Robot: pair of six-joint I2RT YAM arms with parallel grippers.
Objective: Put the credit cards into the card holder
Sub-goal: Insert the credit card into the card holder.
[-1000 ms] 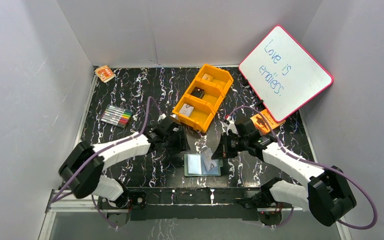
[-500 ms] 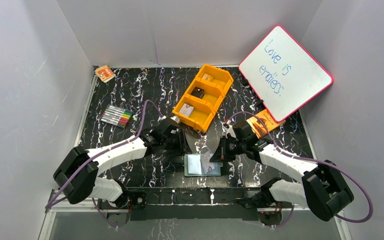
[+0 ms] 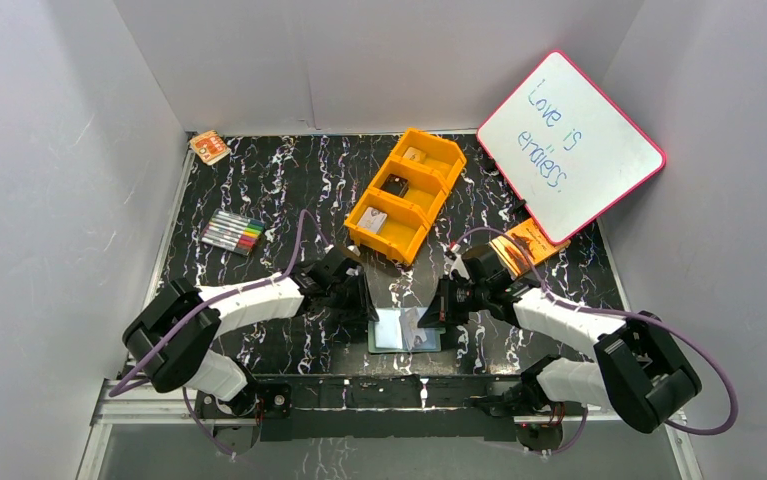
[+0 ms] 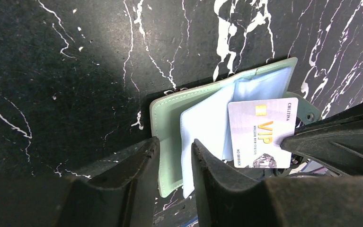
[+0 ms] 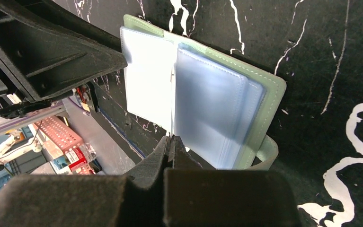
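Presently, the task stands at its first insertion, which is not completed. The card holder [image 4: 167,111] lies opened flat on the counter [image 3: 259,180] at the near edge, between the two arms, with its pale blue pockets uppermost. One silver VIP card [image 4: 260,137] lies over the right-hand pockets. Its right edge is clamped in the right tool [image 5: 171,141], whose jaws are together. The card's printed face is fully exposed, so by judgement it is not yet seated in a pocket. The left tool [image 4: 174,141] stands over the holder's left edge with its jaws a narrow gap apart. Green cover and one blue leaf show between them, and no grip on either can be confirmed. The orange tray [image 3: 437,200], farther back, shows one small flat item in each of its three compartments, likely the cards left to load.

Not verified:
- Whether the card's left edge has entered a pocket mouth.
- What the tray items are; they are too small to identify.
- Card versus pocket in the right wrist view, where glare washes out the pane ahead of the jaws.
- Parts of the holder that both tools cover from overhead.
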